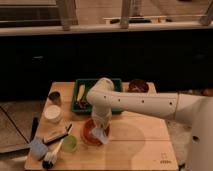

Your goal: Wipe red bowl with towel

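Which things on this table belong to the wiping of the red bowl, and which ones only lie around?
For the job:
red bowl
towel, at the bowl's right edge
gripper, low over the bowl, directly above the towel

Lying about:
green tray
brown bowl
metal can
white cup
green cup
brush
blue sponge

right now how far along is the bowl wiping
Done: the towel is already at the red bowl on the table. In hand: the end effector is down over the bowl's right side with the towel under it, so wiping looks under way. Left: the bowl's left rim is uncovered, its inside can't be judged, and the towel is not yet lifted away.
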Available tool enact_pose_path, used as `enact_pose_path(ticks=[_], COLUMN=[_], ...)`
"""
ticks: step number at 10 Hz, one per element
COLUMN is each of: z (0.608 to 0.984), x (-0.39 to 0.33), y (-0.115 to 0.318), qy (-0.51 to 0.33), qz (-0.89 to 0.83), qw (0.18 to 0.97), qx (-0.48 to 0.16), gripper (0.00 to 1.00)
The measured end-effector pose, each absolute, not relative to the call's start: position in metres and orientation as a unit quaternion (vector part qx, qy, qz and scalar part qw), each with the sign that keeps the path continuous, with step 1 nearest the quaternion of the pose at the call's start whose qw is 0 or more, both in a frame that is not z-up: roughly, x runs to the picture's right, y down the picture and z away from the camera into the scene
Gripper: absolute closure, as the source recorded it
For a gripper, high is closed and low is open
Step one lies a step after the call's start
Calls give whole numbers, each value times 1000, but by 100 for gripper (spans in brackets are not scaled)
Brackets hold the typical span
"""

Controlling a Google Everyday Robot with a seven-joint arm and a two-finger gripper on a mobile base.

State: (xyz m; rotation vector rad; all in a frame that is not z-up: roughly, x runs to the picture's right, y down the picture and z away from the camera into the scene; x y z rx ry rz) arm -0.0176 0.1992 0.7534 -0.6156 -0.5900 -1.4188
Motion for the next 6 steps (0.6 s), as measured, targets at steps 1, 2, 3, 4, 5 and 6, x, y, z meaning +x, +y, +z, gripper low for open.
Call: enact_pose_path(ticks=[1, 2, 3, 4, 5, 6], z=[757, 762, 764, 766, 769, 770], x=[-19, -23, -28, -32, -40, -45], y=[198, 196, 195, 193, 191, 190], qy=[-257, -253, -251, -250, -248, -249], qz=[-635, -640, -643, -647, -653, -657], qw=[675, 672, 669, 666, 662, 658], qx=[-275, -275, -275, -274, -272, -270], gripper=[100, 100, 100, 100, 100, 100])
